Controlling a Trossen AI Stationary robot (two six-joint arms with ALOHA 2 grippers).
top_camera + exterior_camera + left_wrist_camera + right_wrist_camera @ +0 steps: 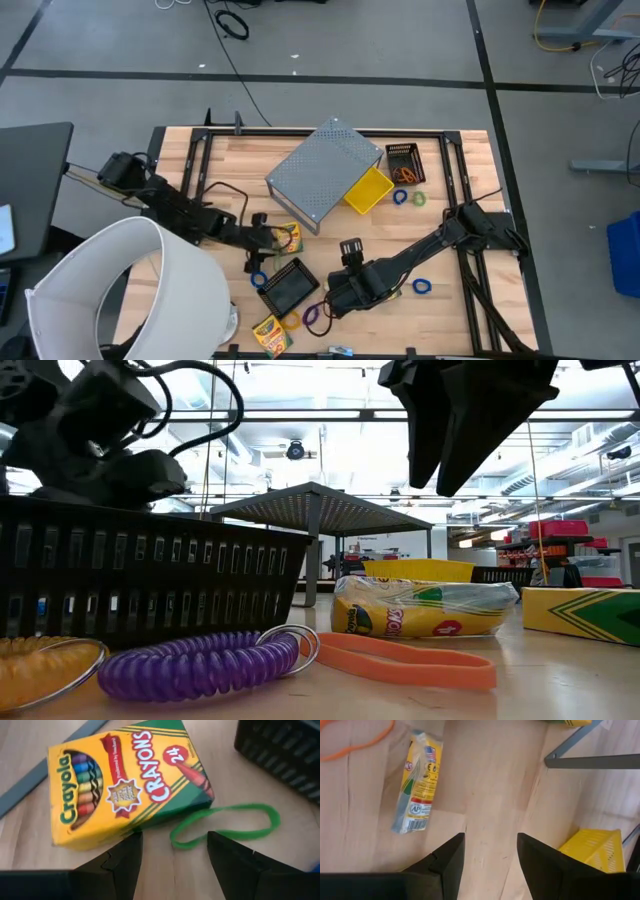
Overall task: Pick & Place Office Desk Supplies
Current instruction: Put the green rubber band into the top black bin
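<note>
I look straight down on a wooden bench, two dark arms reaching in from its sides. A big white cylinder fills the 8 o'clock corner; a grey perforated stand sits near centre toward 12, with a yellow bin touching its 4 o'clock side.

My left jaws hang open and empty over the bench at about 8 o'clock from centre. Just ahead of them lies a crayon box, flat, label up, its long axis slanting across the gap instead of lining up with it. A green loop lies flat just beside the box, touching its lower edge, and nearest the jaws of all.

My right jaws are also open and empty, at about 6 o'clock. A small packet lies flat ahead and off to one side, its long axis running roughly along my line of reach, an orange loop beyond it.

I judge the left arm better placed: its loop is nearly between the jaws.
</note>
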